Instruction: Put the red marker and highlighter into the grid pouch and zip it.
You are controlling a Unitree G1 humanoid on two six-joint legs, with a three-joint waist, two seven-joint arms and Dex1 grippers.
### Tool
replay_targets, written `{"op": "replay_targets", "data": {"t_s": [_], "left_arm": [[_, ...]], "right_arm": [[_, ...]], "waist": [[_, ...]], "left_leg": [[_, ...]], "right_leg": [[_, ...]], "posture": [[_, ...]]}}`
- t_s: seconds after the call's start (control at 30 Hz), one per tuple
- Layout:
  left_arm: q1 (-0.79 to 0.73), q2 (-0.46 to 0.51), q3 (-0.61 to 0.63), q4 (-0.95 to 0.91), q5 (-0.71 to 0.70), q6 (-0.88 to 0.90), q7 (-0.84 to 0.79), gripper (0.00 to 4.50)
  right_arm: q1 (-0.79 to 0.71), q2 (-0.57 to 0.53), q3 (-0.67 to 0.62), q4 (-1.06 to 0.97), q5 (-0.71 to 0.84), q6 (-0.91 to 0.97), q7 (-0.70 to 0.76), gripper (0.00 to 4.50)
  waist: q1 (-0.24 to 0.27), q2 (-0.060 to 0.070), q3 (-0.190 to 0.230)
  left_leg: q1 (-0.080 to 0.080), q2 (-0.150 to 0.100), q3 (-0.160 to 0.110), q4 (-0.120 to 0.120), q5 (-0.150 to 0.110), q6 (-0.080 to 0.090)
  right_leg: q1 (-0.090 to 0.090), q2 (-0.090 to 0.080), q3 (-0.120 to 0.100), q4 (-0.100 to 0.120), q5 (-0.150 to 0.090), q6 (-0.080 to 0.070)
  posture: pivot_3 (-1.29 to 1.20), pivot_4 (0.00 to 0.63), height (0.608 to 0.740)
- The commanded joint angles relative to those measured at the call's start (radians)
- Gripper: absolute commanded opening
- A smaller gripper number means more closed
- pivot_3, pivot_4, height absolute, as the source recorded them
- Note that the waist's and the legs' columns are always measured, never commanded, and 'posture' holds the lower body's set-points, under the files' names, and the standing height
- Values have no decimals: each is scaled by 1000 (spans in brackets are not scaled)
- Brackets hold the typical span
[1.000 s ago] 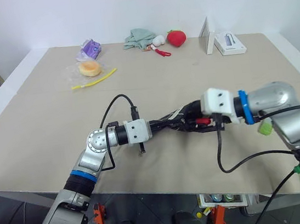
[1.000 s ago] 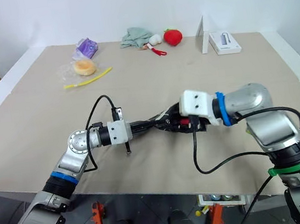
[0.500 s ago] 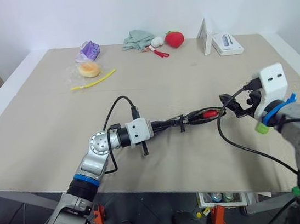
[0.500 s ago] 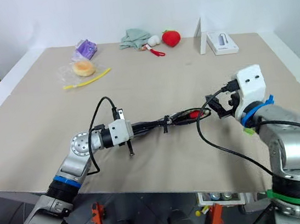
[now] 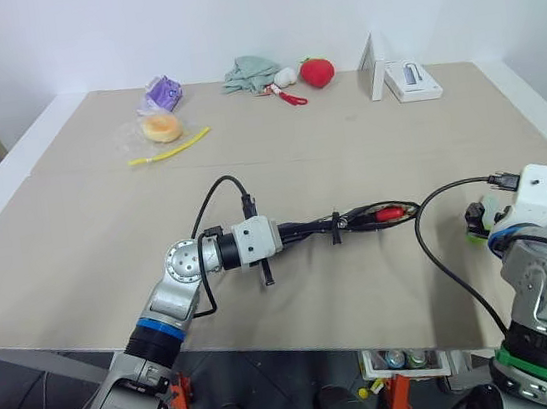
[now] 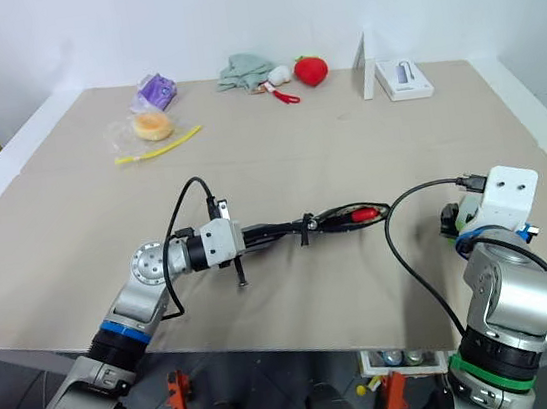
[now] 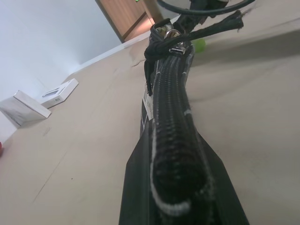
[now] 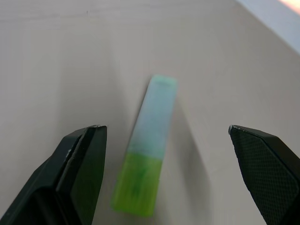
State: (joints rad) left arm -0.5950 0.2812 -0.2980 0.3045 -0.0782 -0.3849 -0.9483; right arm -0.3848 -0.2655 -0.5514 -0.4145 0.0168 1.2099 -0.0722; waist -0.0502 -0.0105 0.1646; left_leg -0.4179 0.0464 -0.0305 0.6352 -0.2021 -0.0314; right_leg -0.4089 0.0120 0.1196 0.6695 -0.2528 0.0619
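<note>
Highlighter pickup in hand, the marker already lodged in the pouch.

The left gripper (image 5: 282, 233) is clamped on one end of the grid pouch (image 5: 342, 223), holding it edge-up above the table (image 5: 105, 227); the red marker (image 5: 389, 213) pokes from the pouch's far, open end. Beyond that end, near the table's right edge, the highlighter (image 8: 146, 144) lies flat, framed between the wide-spread, empty fingers of the right gripper (image 8: 164, 176). Next, it likely needs to drop and pinch the highlighter across its width.
</note>
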Motion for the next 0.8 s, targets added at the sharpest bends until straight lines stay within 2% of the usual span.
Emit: {"op": "replay_targets", "data": {"t_s": [0.03, 0.3, 0.4, 0.47, 0.5, 0.53, 0.6, 0.67, 0.73, 0.8], "left_arm": [[5, -2, 16, -38, -9, -6, 13, 0], [14, 1, 20, -52, -5, -5, 29, 0], [20, 9, 17, -56, -2, -8, 32, 0], [21, 14, 16, -55, 1, -12, 33, 0], [20, 14, 17, -55, 0, -11, 35, 0], [17, 12, 19, -54, -2, -10, 36, 0], [11, 11, 21, -50, -3, -9, 37, 0], [6, 9, 21, -42, -4, -10, 38, 0], [0, 6, 21, -34, -4, -11, 37, 0], [-5, 5, 20, -27, -6, -14, 32, 0]], "right_arm": [[-10, 0, 3, 20, 12, -21, 4, 4478], [16, -5, 22, 93, 14, -47, 6, 4478], [12, 2, 11, 120, 23, -55, 1, 3147], [11, 1, 6, 130, 29, -58, 0, 2156], [9, 2, -1, 132, 33, -58, -2, 1468], [4, -7, -7, 131, 39, -73, 3, 1097], [-10, -30, -13, 130, 57, -109, 23, 1059], [-10, -105, 31, 137, 76, -183, 108, 1059], [7, -222, 98, 146, 100, -309, 265, 1059], [25, -339, 139, 137, 164, -476, 487, 1059]], "waist": [[1, 0, 0], [1, 0, 0], [1, 0, 0], [1, 0, 0], [1, 0, 0], [1, 0, 0], [1, 0, 0], [1, 1, 1], [1, 4, 2], [0, 5, 2]], "left_leg": [[0, 0, 0, 0, 0, 0], [0, 0, 0, -1, 0, 0], [0, 0, 0, -1, 0, 0], [0, 0, 0, -1, 0, 0], [0, 0, 0, -1, 0, 0], [0, 0, 0, -1, 0, 0], [0, 0, 0, -1, 0, 0], [0, 0, 0, -1, 0, 0], [-1, -1, 1, -1, 0, 0], [-1, -1, 2, -1, 0, 0]], "right_leg": [[0, 0, 0, 0, 0, 0], [0, 0, 0, 0, -1, 1], [0, 0, 0, 0, -1, 1], [0, 0, 0, 0, -1, 0], [0, 0, 0, 0, -1, 0], [0, 0, 0, 0, -1, 0], [0, 0, 0, -1, -1, 1], [0, 0, 0, -1, -1, 1], [0, -1, 1, -2, 0, 1], [0, -1, 2, -2, -1, 2]], "posture": [[0, 150, 732], [0, 150, 732], [0, 150, 732], [0, 150, 732], [0, 150, 732], [0, 150, 732], [0, 150, 732], [0, 150, 732], [0, 150, 732], [0, 150, 732]]}}
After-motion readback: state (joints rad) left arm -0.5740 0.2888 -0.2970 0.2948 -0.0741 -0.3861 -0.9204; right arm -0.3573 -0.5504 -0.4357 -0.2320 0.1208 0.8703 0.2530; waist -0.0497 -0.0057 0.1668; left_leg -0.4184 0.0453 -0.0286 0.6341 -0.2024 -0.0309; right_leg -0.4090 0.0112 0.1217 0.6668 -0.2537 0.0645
